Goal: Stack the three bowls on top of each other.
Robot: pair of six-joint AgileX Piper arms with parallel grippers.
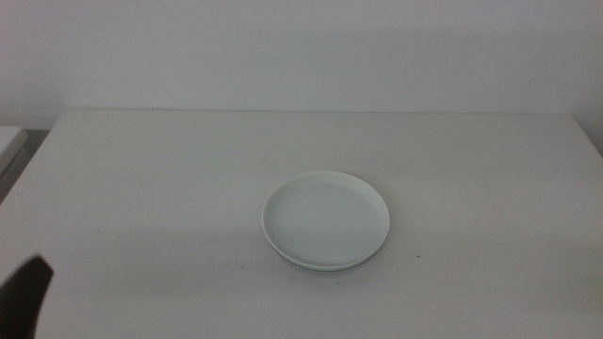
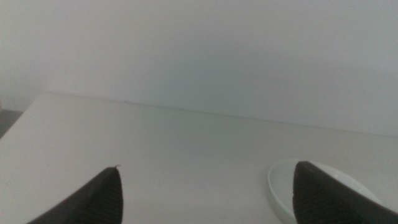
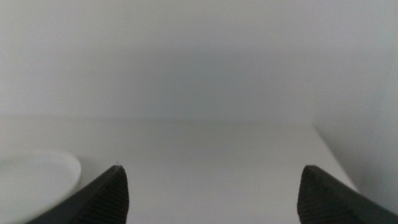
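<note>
Item 1, nearest: left tool (image 1: 25,294), seen in the middle view only as a dark tip at the bottom-left corner, low over the worktop (image 1: 141,188). In its own wrist view its 2 jaws stand wide apart with nothing between them.

Item 2: right tool (image 3: 210,193), out of the middle view. Its wrist view shows 2 jaws spread wide, empty, over bare worktop, with a pale rim of the stack at the picture's edge.

Item 3, mid-worktop: stack of bowls (image 1: 325,221), a little right of centre. The white bowl (image 1: 325,217) lies uppermost, upright, open side up. Under its near edge a thin pale mint green rim (image 1: 316,267) shows. A 3rd, grey bowl cannot be made out separately; it may lie hidden beneath, but this cannot be told. No other bowl lies loose anywhere on the worktop in view.

Item 4, farthest: plain pale wall (image 1: 301,47) behind the worktop's back edge.

Progress, as judged: stacking looks complete or all but complete, since at least 2 bowls are nested and none stands apart. Nothing obvious is left beyond confirming the 3rd.

Relation: the stack lies well apart from the left tool, ahead and toward the centre; neither tool touches it.
</note>
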